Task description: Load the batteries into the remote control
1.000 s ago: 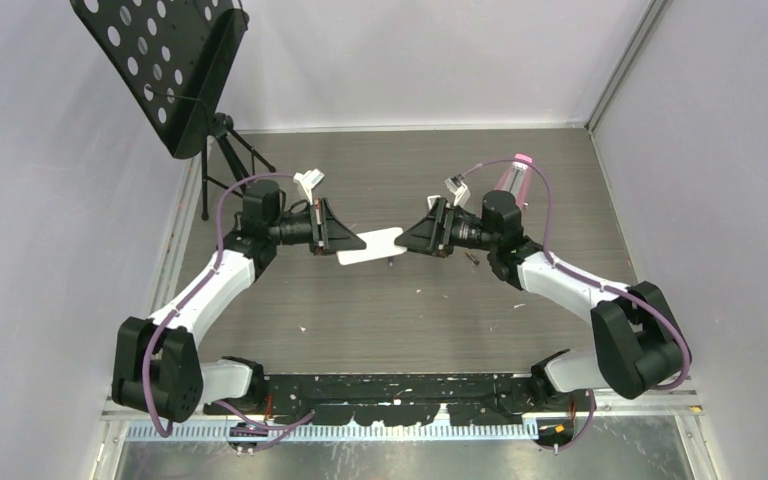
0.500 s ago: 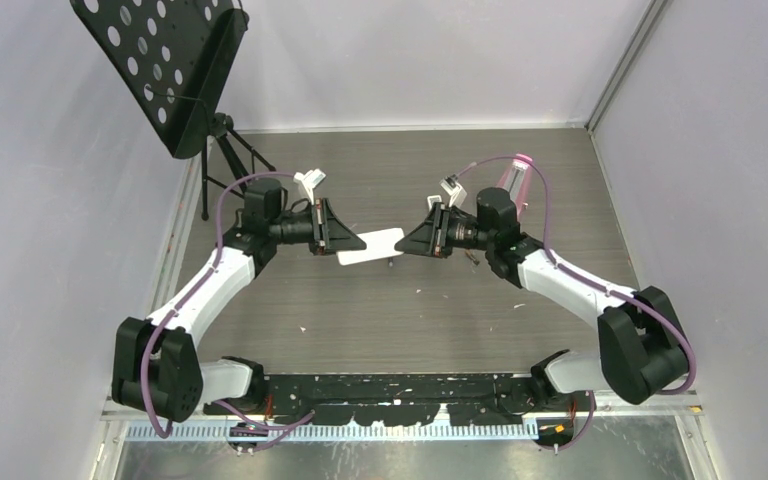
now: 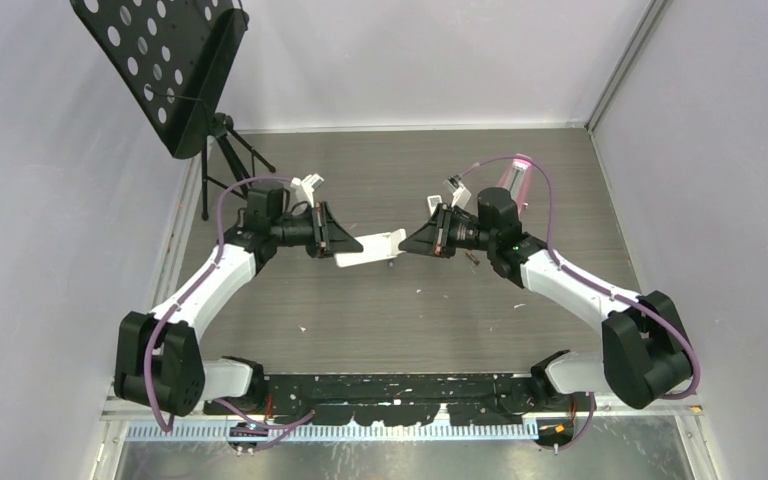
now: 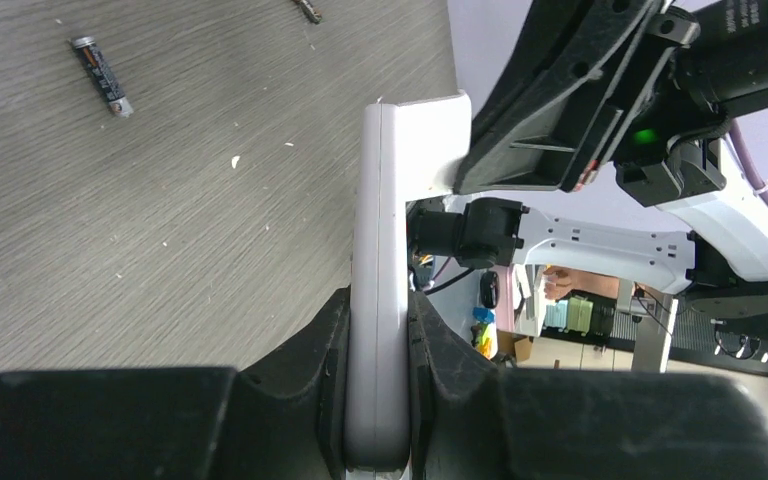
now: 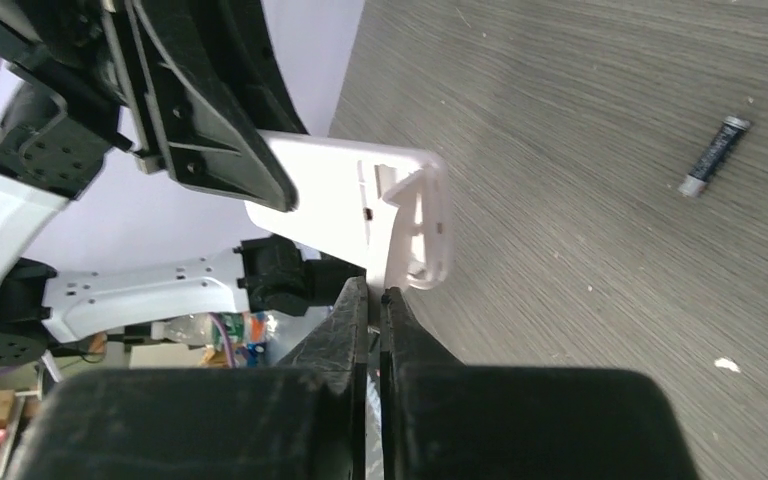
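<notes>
Both arms reached inward, wrists level, meeting mid-table above the surface. Left gripper [image 3: 345,245] clamped across the remote [image 3: 372,247], held flat. Right gripper [image 5: 375,290] pinched almost together on a thin white lip at the remote's far end. Counted: two arms, one remote. Two batteries lie on the table [image 3: 410,320] in the left wrist view and one [image 5: 715,155] in the right; same or not cannot be told. Grey wood-grain top, white flecks, pale walls, black perforated stand [image 3: 160,60] at far left
</notes>
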Robot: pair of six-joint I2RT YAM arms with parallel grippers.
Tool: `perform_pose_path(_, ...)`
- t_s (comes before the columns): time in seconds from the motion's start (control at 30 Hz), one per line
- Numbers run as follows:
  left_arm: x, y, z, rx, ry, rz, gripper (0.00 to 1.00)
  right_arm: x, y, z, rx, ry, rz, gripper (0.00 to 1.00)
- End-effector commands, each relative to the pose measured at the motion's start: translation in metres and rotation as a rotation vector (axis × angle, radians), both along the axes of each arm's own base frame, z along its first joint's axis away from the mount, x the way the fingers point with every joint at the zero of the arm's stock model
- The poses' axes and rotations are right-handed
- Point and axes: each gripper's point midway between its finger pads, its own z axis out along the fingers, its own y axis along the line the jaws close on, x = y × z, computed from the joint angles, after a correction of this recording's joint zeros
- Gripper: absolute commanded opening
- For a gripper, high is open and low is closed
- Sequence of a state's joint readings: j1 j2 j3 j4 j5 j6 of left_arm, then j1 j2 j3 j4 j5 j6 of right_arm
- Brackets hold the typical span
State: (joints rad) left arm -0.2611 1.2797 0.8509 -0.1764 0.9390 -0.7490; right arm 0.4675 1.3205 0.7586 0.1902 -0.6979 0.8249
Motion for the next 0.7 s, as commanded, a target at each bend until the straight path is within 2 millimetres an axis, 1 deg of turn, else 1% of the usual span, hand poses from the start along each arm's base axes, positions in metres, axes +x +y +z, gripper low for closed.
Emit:
perform_pose_path(0.0,0.008,0.000,0.012,0.005,-0.049,0.004,0.00,0.003,0.004,0.029,0.099,-0.059,-0.005,0.00)
perform_pose_path(0.07,0.011,0.002,0.007,0.031,-0.042,0.020,0.00,0.002,0.004,0.032,0.116,-0.058,-0.005,0.00)
perform_pose_path(0.17,0.013,0.006,-0.001,0.074,-0.033,0.038,0.00,0.000,0.000,0.028,0.101,-0.055,-0.024,0.00)
perform_pose_path(0.23,0.013,0.009,-0.008,0.105,-0.039,0.043,0.00,0.001,-0.006,0.016,0.049,-0.041,-0.059,0.00)
perform_pose_path(0.3,0.012,0.013,-0.013,0.137,-0.041,0.048,0.00,0.002,-0.015,-0.003,-0.027,-0.017,-0.102,0.00)
perform_pose_path(0.37,0.011,0.015,-0.016,0.160,-0.046,0.050,0.00,0.002,-0.022,-0.027,-0.095,0.021,-0.132,0.00)
perform_pose_path(0.5,0.005,0.014,-0.011,0.145,-0.072,0.022,0.00,-0.003,-0.027,-0.079,-0.179,0.134,-0.139,0.00)
perform_pose_path(0.57,0.001,0.013,-0.007,0.128,-0.087,0.001,0.00,-0.005,-0.028,-0.097,-0.201,0.181,-0.136,0.00)
perform_pose_path(0.67,-0.005,0.012,-0.003,0.112,-0.106,-0.020,0.00,-0.007,-0.029,-0.119,-0.234,0.229,-0.136,0.00)
